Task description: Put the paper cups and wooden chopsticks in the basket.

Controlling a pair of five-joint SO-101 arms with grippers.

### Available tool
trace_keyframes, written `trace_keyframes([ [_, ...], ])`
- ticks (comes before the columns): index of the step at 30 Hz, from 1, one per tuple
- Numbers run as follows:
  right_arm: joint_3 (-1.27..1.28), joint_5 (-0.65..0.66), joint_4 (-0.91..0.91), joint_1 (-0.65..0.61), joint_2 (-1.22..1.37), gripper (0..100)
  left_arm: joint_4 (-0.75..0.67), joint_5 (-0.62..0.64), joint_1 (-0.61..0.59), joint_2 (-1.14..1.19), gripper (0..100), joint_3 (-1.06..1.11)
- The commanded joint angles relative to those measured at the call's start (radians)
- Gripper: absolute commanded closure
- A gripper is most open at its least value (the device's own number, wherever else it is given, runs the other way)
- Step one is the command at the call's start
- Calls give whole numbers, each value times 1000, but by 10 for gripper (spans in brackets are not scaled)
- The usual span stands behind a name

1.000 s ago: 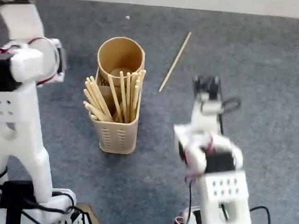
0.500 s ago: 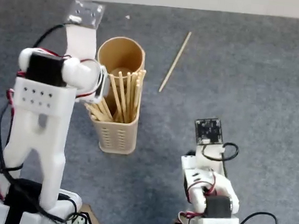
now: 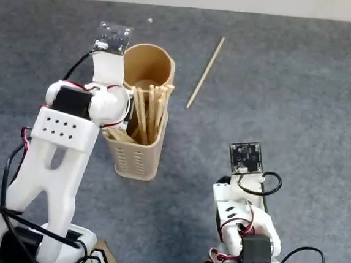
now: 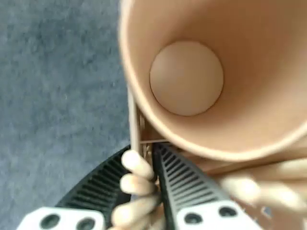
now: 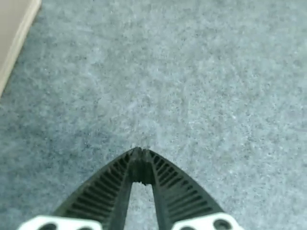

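The left gripper (image 4: 146,154) hangs right over the basket (image 3: 137,159), at its left rim beside the cup (image 3: 147,64). Its jaws are drawn nearly together, and the basket's thin wall is pinched in the narrow slit between them, beside the cup. 3 rounded stick ends lie across the left jaw, just beside that slit. In the left wrist view the cup's open mouth and round bottom face the camera.

In the high view the cup stands in the far end of the basket, mouth up. The chopsticks (image 3: 149,111) fill the basket's near part and lean toward the cup, their tips rising past the basket's rim. At least 5 stand upright, and more lie slanted under the left arm (image 3: 57,146), which covers the basket's left side, so I cannot give an exact count.

1 loose chopstick (image 3: 205,72) lies on the grey mat (image 3: 301,105), right of the basket and well apart from it, level with the cup.

The right gripper (image 5: 139,153) is closed on nothing, fingertips touching, over bare mat to the right of the basket and nearer the arm bases.

Counted: 1 cup, 1 basket, 1 loose chopstick.
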Motion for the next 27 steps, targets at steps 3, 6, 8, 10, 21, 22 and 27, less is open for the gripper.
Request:
trace_keyframes([
  [3, -4, 5, 1, 5, -7, 993, -127, -15, -81, 4, 996, -67],
  [6, -4, 5, 1, 5, -7, 993, -126, -15, -124, 36, 996, -160],
  [8, -4, 5, 1, 5, -7, 993, -123, -15, -159, 107, 996, -251],
  [10, -4, 5, 1, 5, -7, 993, -123, -11, -196, 202, 996, -341],
  [21, -4, 5, 1, 4, -7, 993, 120, 18, -334, 736, 996, -1087],
  [22, -4, 5, 1, -5, -7, 993, 152, 18, -341, 773, 996, -1162],
  [27, 2, 5, 5, -42, -7, 993, 252, 18, -371, 944, 996, -1440],
])
